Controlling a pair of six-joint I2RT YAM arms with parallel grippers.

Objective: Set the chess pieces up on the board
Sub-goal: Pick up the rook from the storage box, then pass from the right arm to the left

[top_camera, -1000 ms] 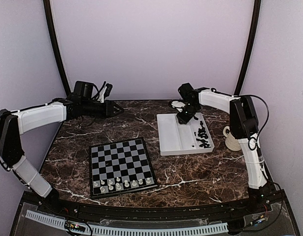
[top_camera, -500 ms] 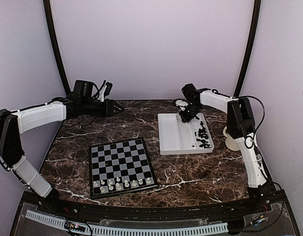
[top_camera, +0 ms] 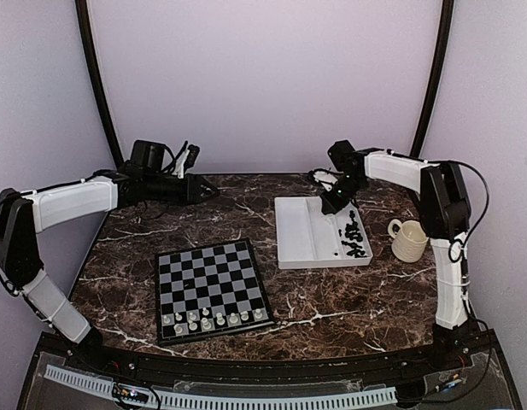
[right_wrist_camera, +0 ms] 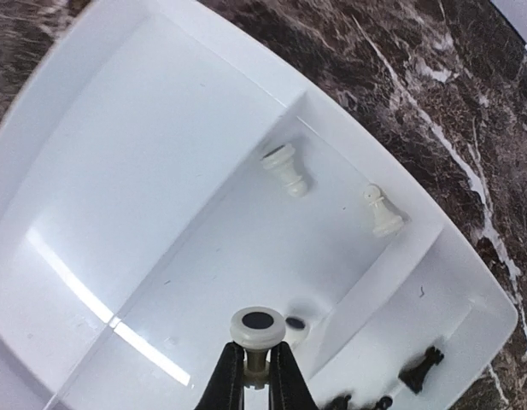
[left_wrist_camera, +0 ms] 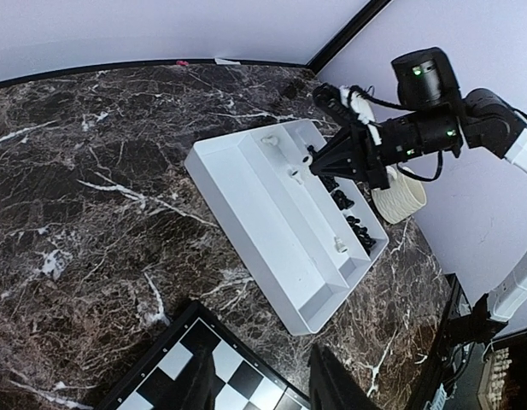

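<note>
The right claw [right_wrist_camera: 257, 363] pinches a white piece [right_wrist_camera: 257, 325] over the tray [top_camera: 295, 231], at the worktop's [top_camera: 331, 299] 2 o'clock. The left claw [left_wrist_camera: 263, 371] hangs spread, empty. The board [top_camera: 210, 282] lies at 7 o'clock.

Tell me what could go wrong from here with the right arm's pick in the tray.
1. The right gripper pinches the white piece only by its thin neck at the fingertips, so it could twist or drop during the carry.
2. The white row at the near edge of the board looks tightly packed; setting this one down may topple neighbours.
</note>
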